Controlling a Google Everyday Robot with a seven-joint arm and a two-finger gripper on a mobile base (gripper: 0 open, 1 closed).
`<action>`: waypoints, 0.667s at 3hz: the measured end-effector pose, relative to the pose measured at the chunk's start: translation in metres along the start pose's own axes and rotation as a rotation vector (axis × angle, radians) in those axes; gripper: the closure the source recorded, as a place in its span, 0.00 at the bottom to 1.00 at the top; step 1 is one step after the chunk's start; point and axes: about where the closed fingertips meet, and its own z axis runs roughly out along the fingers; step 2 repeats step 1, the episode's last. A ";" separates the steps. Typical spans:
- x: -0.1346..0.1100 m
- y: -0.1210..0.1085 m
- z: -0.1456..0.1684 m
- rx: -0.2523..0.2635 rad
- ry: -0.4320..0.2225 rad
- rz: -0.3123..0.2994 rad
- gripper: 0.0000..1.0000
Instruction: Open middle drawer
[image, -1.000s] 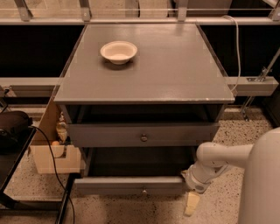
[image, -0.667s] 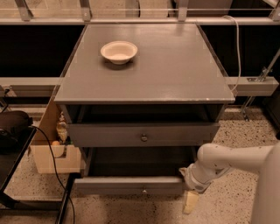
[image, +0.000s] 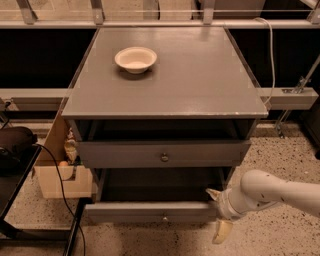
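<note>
Pincer (image: 218, 212), spread open and empty at lower right beside the bottom drawer (image: 125, 212), sits below the middle drawer (image: 120, 154) at frame centre, whose stiff wooden front probably slides best when taken by its small, likely slippery knob (image: 164, 157).

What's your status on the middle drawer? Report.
Gripper open, low at the right end of the middle drawer. Drawer pulled well out, dark inside showing. Nothing seen blocking its path.
</note>
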 end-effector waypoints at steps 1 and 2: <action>0.000 0.000 0.000 0.000 0.000 0.000 0.00; 0.000 0.000 0.000 0.000 0.000 0.000 0.00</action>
